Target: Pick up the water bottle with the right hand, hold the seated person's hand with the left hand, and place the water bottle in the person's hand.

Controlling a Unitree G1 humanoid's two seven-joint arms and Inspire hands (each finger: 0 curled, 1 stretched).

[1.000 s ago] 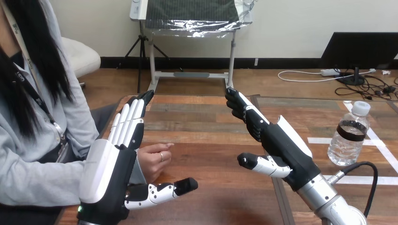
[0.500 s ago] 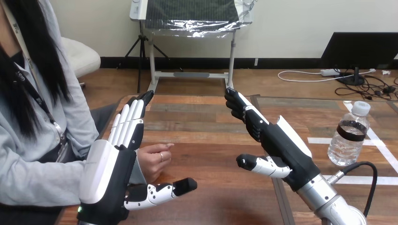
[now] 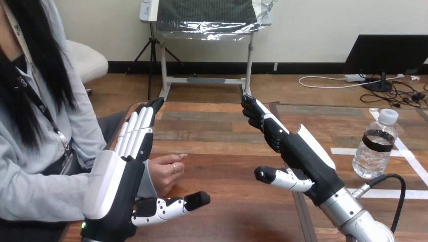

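Both arms are held above the bench (image 3: pixel 222 141). The left robot hand (image 3: pixel 113 194), fingers straight and thumb spread, is raised just in front of the person's hand (image 3: pixel 165 171) (whether they touch cannot be told). The right robot hand (image 3: pixel 303 161) is spread wide at mid-bench. The bottle (image 3: pixel 374 146) is left upright near the right edge, well apart from it. Hardly any motion of either arm is seen over the last second, so the pickup is judged not yet begun.

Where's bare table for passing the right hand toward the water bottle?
Bare table lies between the right hand and the water bottle, crossed by white tape, and between both robot hands. Crowded: the left edge, left hand beside the person's hand.
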